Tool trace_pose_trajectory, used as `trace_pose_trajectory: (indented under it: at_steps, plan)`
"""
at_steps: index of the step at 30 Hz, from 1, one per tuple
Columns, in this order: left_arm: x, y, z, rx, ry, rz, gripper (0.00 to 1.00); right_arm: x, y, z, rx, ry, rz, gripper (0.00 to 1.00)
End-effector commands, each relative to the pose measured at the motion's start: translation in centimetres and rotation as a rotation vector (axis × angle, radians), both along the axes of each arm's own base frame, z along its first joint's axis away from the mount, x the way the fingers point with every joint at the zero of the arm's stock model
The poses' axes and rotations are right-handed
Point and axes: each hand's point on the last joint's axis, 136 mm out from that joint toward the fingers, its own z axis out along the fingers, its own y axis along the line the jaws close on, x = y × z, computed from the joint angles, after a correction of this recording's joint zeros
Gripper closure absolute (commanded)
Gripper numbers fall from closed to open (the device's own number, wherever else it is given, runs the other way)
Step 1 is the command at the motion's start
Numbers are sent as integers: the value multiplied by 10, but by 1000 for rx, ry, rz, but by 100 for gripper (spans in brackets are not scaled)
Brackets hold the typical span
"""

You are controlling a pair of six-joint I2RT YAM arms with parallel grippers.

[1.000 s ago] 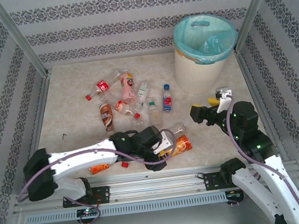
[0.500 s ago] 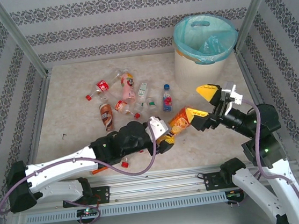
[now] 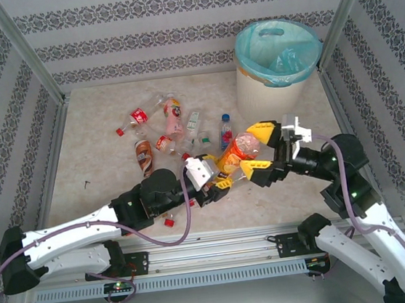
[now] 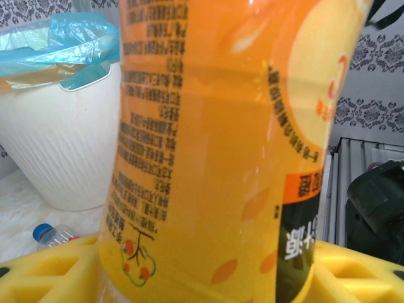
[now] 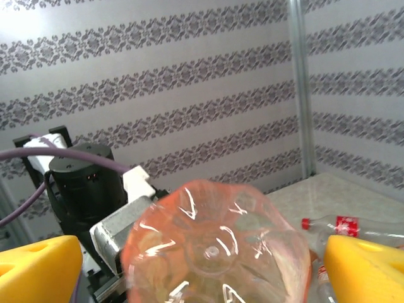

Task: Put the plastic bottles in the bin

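Bin [image 3: 273, 96] stands far right on the table [image 3: 98, 134]. Left gripper [image 3: 222, 175] clamps the orange-labelled bottle [image 3: 234, 155] mid-table, its base between the wide-open right gripper [image 3: 255, 149]. Loose bottles [image 3: 173, 122] lie farther left.

The ribbed base of an orange bottle [image 5: 214, 252] faces the camera, low and central, between the right gripper's [image 5: 203, 270] yellow fingers [image 5: 38, 268], which stand wide apart with a gap on each side. Just behind it is the left arm's [image 5: 82, 183] black and white wrist with a purple cable [image 5: 63, 153]. At right, a red-labelled bottle [image 5: 344, 225] lies on the table [image 5: 297, 196] beside a metal post [image 5: 300, 82] and striped wallpaper.
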Motion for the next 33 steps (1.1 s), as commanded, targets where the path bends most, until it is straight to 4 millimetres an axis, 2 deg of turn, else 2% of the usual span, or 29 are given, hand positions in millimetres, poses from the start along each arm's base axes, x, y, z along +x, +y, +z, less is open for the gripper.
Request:
trace_pose_trajectory:
  at_steps: [1,7,11,17,25,33]
  plan:
    - [-4,4,24,-84,-64,-22,38,-9,13,8,-9,-44,63,2]
    - [-5,2,22,-75,-76,-34,38,-13,47,-11,-80,-56,109,6]
    - [-6,2,23,-74,-77,-38,38,-12,60,-19,-112,-75,105,12]
    - [-4,3,20,-73,-61,-25,38,-3,58,-22,-111,-64,56,24]
    - [1,3,16,-69,-78,1,36,-5,51,-19,-82,-79,34,39]
    - [8,7,18,-69,-119,46,33,-4,47,-15,-69,-89,9,46]
